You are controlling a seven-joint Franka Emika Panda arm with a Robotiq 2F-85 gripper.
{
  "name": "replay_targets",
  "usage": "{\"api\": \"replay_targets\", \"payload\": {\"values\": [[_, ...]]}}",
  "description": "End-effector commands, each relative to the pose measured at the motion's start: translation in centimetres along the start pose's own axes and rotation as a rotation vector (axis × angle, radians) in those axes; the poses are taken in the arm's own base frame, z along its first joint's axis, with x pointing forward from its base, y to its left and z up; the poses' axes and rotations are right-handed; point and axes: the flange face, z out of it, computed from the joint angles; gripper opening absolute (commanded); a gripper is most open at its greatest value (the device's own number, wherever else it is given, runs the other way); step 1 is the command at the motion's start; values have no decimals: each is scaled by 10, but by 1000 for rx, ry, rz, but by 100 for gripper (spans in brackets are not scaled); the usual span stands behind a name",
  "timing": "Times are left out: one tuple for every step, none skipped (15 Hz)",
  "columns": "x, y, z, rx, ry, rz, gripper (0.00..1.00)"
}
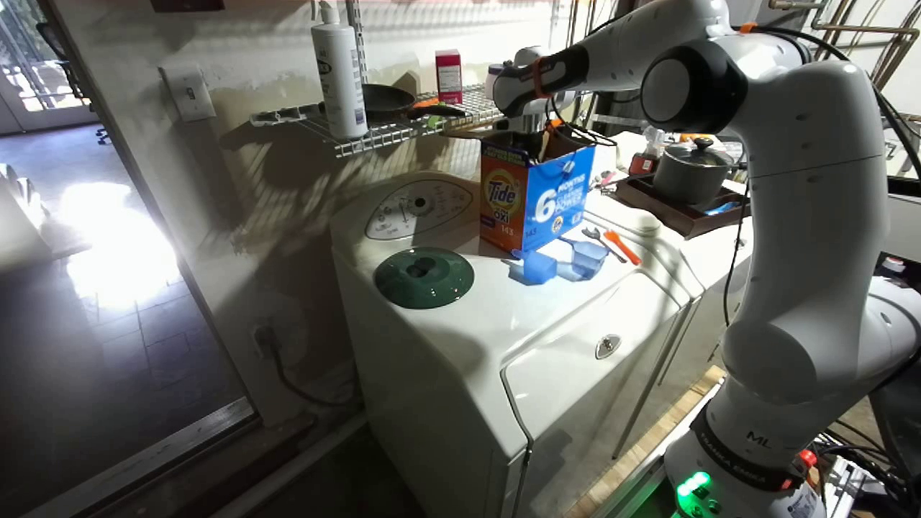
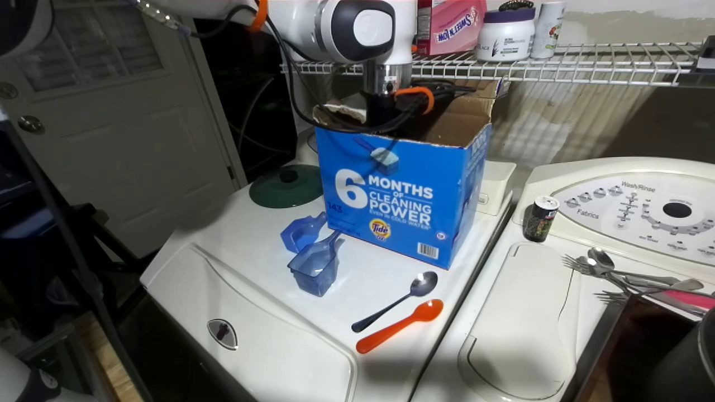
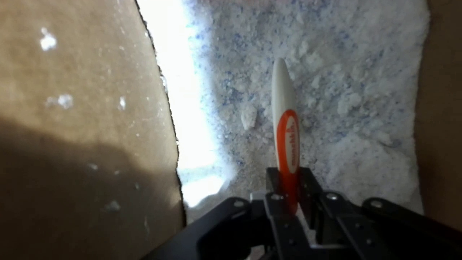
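Note:
Inside the Tide detergent box (image 1: 506, 208) (image 2: 391, 195), the gripper (image 3: 288, 178) is shut on a slim white and orange utensil (image 3: 283, 90). The dark fingers (image 3: 308, 180) press its orange part from both sides, and its white tapered end extends away from them. Lettering shows on the orange section. White powder with blue specks (image 3: 346, 83) lies beneath it; whether the utensil touches the powder I cannot tell. Brown cardboard walls (image 3: 90, 72) stand on both sides in the wrist view. In both exterior views the box hides the fingertips and the utensil.
Two blue scoops (image 2: 317, 271) (image 2: 301, 231), a grey spoon (image 2: 423, 285) and an orange spoon (image 2: 396, 330) lie in front of the box. A green lid (image 1: 432, 291) sits beside it. A wire shelf (image 2: 614, 70) runs behind, and a lidded pot (image 1: 691, 176) stands on a tray.

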Motion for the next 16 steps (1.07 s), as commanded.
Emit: {"api": "replay_targets", "payload": {"values": [[17, 7, 33, 58, 95, -17, 4], [16, 6, 31, 60, 96, -16, 4], [14, 5, 30, 64, 81, -5, 4], [13, 4, 29, 65, 88, -12, 4], [10, 3, 28, 64, 82, -4, 4], [9, 3, 27, 64, 78, 1, 4], [8, 2, 25, 63, 77, -2, 4], [8, 1, 24, 63, 79, -8, 4], [7, 1, 23, 60, 73, -6, 4], [5, 0, 20, 56, 72, -7, 4], [4, -1, 19, 53, 69, -11, 4], [4, -2, 15, 45, 57, -11, 4], [3, -4, 12, 40, 47, -6, 4], [3, -5, 9, 35, 43, -3, 4], [3, -6, 5, 30, 33, 3, 4], [2, -7, 2, 25, 13, 16, 4]]}}
